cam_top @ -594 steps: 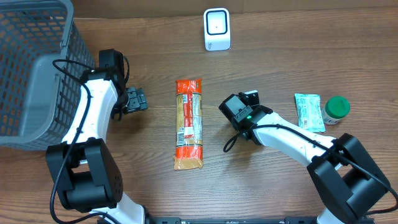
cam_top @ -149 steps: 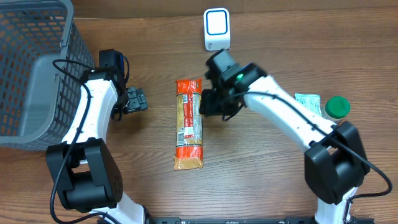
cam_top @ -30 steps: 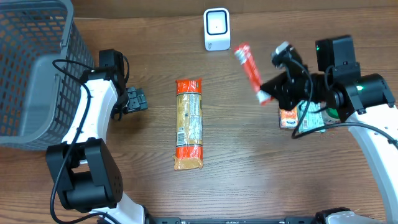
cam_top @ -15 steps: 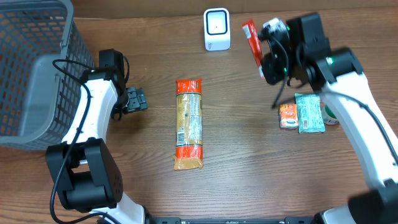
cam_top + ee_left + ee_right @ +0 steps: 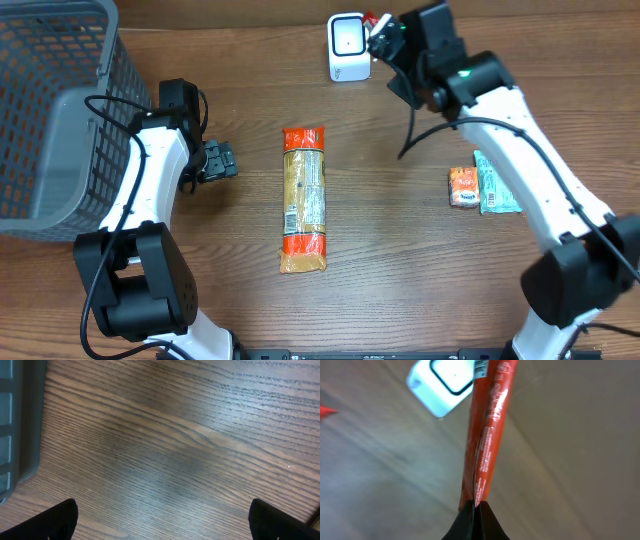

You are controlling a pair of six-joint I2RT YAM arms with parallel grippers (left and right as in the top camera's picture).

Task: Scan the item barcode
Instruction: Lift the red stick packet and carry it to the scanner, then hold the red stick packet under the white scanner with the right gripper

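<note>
red packet long axis points, seemingly, at scanner

Nothing legible anywhere. Barcode patch at the far end of the red packet; white fine print along its seam, too blurred to read.

Basket sits far left, scanner at back, long packet mid-table, small packets right.
</note>
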